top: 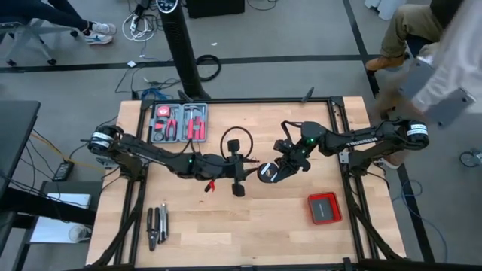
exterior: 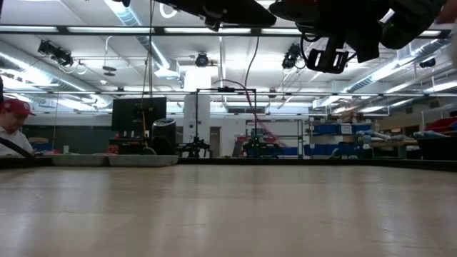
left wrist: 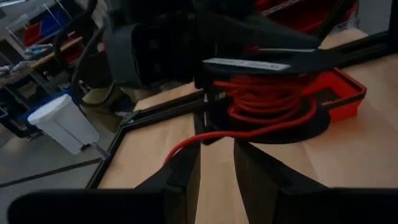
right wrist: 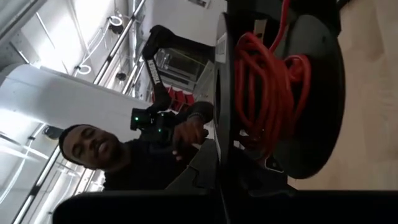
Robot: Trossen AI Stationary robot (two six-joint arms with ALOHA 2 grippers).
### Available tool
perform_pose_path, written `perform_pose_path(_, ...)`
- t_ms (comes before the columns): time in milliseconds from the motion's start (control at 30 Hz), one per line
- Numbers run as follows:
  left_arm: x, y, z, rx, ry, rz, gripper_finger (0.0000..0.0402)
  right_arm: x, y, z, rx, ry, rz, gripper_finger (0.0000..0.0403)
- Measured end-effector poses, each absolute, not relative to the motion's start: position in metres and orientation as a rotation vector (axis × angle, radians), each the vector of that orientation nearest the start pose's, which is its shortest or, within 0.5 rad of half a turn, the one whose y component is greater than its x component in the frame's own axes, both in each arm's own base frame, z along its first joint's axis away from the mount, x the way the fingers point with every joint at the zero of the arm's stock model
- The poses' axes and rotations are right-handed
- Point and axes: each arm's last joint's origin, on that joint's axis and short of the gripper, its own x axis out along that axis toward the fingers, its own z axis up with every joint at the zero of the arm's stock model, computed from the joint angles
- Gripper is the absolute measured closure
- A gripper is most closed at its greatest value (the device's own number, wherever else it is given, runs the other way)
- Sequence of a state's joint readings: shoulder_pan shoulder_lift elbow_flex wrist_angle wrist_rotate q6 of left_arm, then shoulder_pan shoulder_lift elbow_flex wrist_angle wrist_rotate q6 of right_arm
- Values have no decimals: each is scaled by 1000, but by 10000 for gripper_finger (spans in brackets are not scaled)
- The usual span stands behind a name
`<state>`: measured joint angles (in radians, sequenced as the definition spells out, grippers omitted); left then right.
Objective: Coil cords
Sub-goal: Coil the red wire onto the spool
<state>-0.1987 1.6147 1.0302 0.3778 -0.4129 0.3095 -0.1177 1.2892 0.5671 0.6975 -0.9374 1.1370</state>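
The cord is a thin red wire, mostly wound as a coil [left wrist: 267, 99] on a small black spool [top: 265, 172] that is held above the middle of the table. My right gripper [top: 273, 169] reaches in from the table's right and is shut on the spool. One free strand [left wrist: 205, 135] leaves the coil and runs to my left gripper [top: 242, 167], just left of the spool. The left gripper's fingers stand a little apart. A short red end [top: 211, 183] hangs below the left hand. My left gripper has the free strand [left wrist: 177, 149] running up to the tip of one finger [left wrist: 186, 171] and vanishing behind it. Nothing shows in the gap between the fingers. I cannot tell whether the strand is only laid against that finger. My right gripper pinches one flange of the spool [right wrist: 219, 143] at its rim, coming in level from the table's right. The other flange [right wrist: 317, 93] and the red coil [right wrist: 267, 87] stand past the fingers. The spool is lifted clear of the table.
A tray of red-handled tools [top: 179, 123] sits at the far left, a flat red box [top: 324, 208] at the near right, and loose pliers [top: 157, 224] at the near left. A black cable loop [top: 236, 141] stands behind the grippers. People [top: 422, 45] are beyond the far right corner.
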Motion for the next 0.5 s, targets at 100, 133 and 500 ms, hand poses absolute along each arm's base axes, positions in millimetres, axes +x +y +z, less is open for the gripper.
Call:
perform_pose_path(100, 354, -56, 266, 367, 230, 187, 300, 256, -7, 238, 1082, 485, 718, 399)
perform_pose_path(133, 354, -55, 269, 362, 215, 185, 300, 256, -7, 238, 1081, 485, 719, 399)
perform_pose_path(500, 359, -28, 284, 317, 74, 167, 300, 256, -2, 246, 971, 394, 783, 399)
